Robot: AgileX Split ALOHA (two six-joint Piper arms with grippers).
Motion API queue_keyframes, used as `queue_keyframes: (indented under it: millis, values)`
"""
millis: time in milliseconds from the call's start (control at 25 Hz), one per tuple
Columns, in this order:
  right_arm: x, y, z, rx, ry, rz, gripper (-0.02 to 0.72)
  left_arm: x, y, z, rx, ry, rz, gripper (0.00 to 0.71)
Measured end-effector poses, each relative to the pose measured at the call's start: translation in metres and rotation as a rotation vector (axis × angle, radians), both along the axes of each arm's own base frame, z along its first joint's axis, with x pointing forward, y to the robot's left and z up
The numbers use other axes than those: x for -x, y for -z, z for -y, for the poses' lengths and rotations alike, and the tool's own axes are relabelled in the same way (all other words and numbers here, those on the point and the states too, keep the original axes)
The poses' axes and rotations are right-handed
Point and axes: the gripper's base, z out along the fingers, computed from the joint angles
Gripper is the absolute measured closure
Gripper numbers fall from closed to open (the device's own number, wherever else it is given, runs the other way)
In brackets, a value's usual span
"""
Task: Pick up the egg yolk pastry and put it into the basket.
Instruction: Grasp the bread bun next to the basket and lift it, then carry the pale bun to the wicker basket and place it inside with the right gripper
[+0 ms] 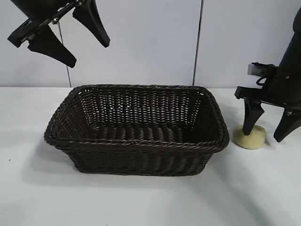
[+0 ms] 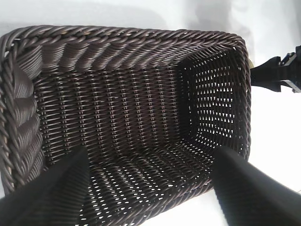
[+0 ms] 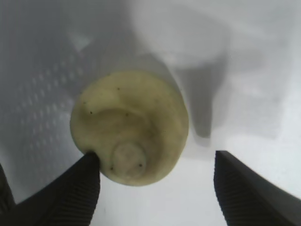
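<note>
Egg yolk pastry [image 1: 249, 138] on table between parted fingers of right gripper [image 1: 268, 126], unheld.

In the exterior view, one black finger [image 1: 252, 121] of the right gripper [image 1: 269, 128] is covering part of the small pale yellow-cream round egg yolk pastry [image 1: 249, 138], and the picture's right edge is cutting off the right arm. The top edge is cropping the left gripper [image 1: 80, 44] above its fingers. The large dark brown woven wicker basket [image 1: 136, 141] is hiding its own near inner wall. In the left wrist view, the basket's near corners [image 2: 28, 188] are disappearing behind blurred fingers.
</note>
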Motion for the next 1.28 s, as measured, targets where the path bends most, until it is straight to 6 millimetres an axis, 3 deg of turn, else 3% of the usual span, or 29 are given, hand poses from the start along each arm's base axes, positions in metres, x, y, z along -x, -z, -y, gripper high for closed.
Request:
queue_keyframes:
  millis: [200,280,520,760,920,1280]
  values:
    - [-0.001,0.000,0.000,0.006,-0.002,0.015,0.637,0.000,0.000,0.000,0.000,0.001,0.001,0.178]
    - [-0.002,0.000,0.000,0.006,-0.011,0.016,0.659,0.000,0.000,0.000,0.000,0.001,0.001,0.178]
    - [-0.006,-0.017,-0.001,-0.012,-0.028,0.024,0.671,0.000,0.000,0.000,-0.001,0.003,-0.003,0.178]
    - [-0.003,-0.083,-0.009,-0.088,-0.052,0.112,0.671,0.000,0.000,0.000,0.001,0.001,-0.001,0.178]
    - [0.005,-0.111,-0.013,-0.131,-0.085,0.146,0.671,0.000,0.000,0.000,0.001,0.001,-0.001,0.178]
    - [0.013,-0.130,-0.023,-0.238,-0.112,0.176,0.671,0.000,0.000,0.000,0.001,0.001,-0.001,0.178]
